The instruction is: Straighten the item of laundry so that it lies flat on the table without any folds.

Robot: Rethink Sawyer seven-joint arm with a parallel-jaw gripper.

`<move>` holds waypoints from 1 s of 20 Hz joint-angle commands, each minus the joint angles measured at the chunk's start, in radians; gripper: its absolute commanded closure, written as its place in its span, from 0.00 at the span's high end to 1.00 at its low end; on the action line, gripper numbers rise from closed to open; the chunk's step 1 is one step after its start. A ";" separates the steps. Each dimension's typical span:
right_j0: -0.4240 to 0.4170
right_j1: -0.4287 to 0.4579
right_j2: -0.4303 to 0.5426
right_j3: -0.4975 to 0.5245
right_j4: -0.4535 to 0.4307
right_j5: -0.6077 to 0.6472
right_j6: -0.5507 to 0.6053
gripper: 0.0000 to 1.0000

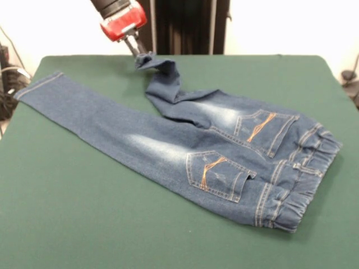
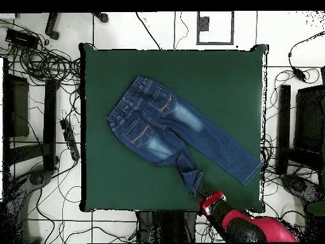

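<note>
The blue denim jeans (image 1: 224,151) lie on the green table (image 1: 84,224), back pockets up, with the gathered waistband at the near right in the front view. One leg lies straight and flat, reaching towards the far left corner. The other leg is bunched and twisted, and its cuff (image 1: 151,60) is raised off the table at the far edge. My gripper (image 1: 137,53) is shut on that cuff. In the overhead view the jeans (image 2: 159,124) lie mid-table (image 2: 222,76), and the gripper (image 2: 200,192) holds the cuff near the bottom edge.
The black robot pedestal (image 1: 185,25) stands just behind the table's far edge. Cables (image 2: 38,63) and dark stands (image 2: 282,127) lie on the floor along both sides of the table. Green cloth shows all round the jeans.
</note>
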 commanded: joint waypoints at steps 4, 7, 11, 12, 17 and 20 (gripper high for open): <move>0.161 -0.233 0.054 -0.031 -0.124 0.103 -0.193 0.00; 0.178 -0.270 0.038 -0.030 -0.142 0.126 -0.226 0.00; 0.201 -0.307 0.023 -0.029 -0.157 0.137 -0.230 0.00; 0.202 -0.321 0.028 -0.025 -0.152 0.142 -0.236 0.00; 0.214 -0.339 0.022 -0.034 -0.173 0.158 -0.265 0.00; 0.255 -0.368 0.002 -0.031 -0.231 0.140 -0.233 0.00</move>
